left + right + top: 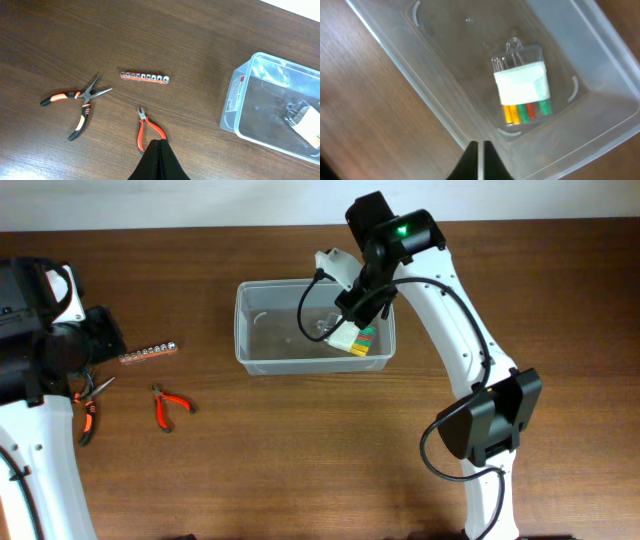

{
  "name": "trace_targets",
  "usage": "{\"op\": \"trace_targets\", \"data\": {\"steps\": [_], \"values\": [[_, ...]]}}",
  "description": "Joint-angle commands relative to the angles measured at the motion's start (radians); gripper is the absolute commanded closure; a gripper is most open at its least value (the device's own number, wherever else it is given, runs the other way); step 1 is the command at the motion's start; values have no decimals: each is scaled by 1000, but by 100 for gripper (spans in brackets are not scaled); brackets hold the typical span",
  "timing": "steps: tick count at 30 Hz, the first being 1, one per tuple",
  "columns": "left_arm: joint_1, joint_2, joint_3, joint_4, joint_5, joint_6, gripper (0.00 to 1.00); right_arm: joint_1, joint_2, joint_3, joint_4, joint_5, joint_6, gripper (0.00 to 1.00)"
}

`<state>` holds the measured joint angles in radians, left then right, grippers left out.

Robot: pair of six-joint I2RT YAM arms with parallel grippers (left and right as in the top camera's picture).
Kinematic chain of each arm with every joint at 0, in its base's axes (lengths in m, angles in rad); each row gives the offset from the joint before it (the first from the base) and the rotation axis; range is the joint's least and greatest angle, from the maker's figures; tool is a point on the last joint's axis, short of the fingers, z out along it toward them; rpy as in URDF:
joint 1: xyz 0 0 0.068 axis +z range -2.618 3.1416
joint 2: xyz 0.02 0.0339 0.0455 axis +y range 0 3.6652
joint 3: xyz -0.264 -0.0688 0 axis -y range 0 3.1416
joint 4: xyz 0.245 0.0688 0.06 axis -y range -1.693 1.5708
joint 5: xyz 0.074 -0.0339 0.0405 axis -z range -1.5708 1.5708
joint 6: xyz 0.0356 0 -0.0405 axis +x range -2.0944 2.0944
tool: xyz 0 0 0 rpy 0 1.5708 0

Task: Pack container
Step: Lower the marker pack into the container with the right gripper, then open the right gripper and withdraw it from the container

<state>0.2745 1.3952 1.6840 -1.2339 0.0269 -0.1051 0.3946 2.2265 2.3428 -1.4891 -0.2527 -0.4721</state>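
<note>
Overhead view of a dark wooden surface (pixel 300 440) with two white robot arms. The container (pixel 268 330), a clear plastic bin with rounded corners, is sitting upright near the far middle of the surface. A small clear pack (pixel 521 87) with a white label and yellow, orange, green and red sticks is lying flat inside it, near the right-hand end as seen from above.

The right end effector (pixel 479 147) is hanging over the container's right half, above the pack. Its fingers are pressing together with nothing between them.

The left end effector (pixel 159 146) is hovering over the left part of the surface, well apart from the container. Its dark fingers are also squeezing closed and gripping nothing.

Three tools are lying on the surface to the left of the container. An orange strip of small sockets (pixel 144 77) is resting nearest the bin. Long-nosed pliers with orange and black handles (pixel 77 100) are sprawling open farther left. Small orange-handled cutters (pixel 147 131) are lying between them, nearer the front edge, just beside the left fingertips in the wrist view; whether they are touching is unclear.
</note>
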Motion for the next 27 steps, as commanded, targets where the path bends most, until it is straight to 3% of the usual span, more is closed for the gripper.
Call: {"op": "trace_targets", "data": {"steps": [1,9,27], "values": [[3,-6,13,-2,11,17,98,5,5,-43,-3,-2,56,96],[3,-6,13,-9,11,17,98,9,5,-209,76,-2,63,96],[3,-6,13,-16,11,24,98,88,5,-349,102,-2,62,96]]}}
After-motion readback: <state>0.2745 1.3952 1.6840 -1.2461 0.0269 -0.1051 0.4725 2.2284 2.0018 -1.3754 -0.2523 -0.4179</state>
